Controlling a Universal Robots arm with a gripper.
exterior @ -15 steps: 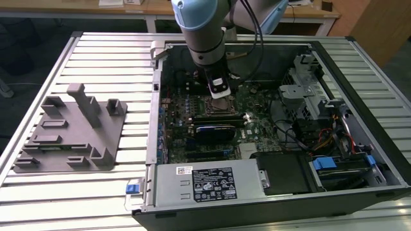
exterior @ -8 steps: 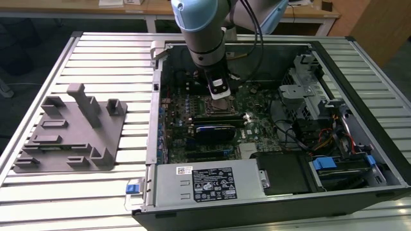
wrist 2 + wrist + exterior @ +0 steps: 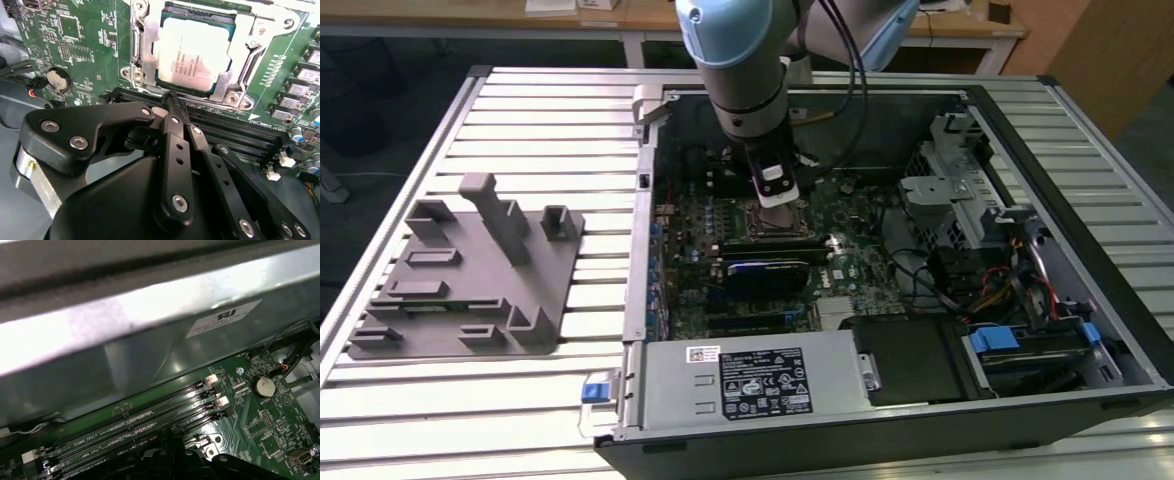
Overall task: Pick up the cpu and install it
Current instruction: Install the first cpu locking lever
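- the open computer case (image 3: 1067,150) lay flat on the slatted worktop (image 3: 534,120), side panel off, so the arm could reach straight down onto the motherboard (image 3: 85,45).
- the grey fixture tray (image 3: 467,275) sat on the worktop at the exterior view's left, well apart from the case and with nothing resting on it, which suggested its part had already been taken.
- the arm (image 3: 740,60) stood upright over the board, wrist pointing down at the socket (image 3: 145,60).
- the gripper (image 3: 170,102) hung just beside the socket with its fingers drawn together to a narrow tip and nothing between them; it looked clenched and empty.
- the cpu (image 3: 192,52) sat flat inside the socket's metal frame, silver top up, its edges square to the frame, apparently already seated.
- the memory slots (image 3: 140,422) ran alongside, between gripper and socket.
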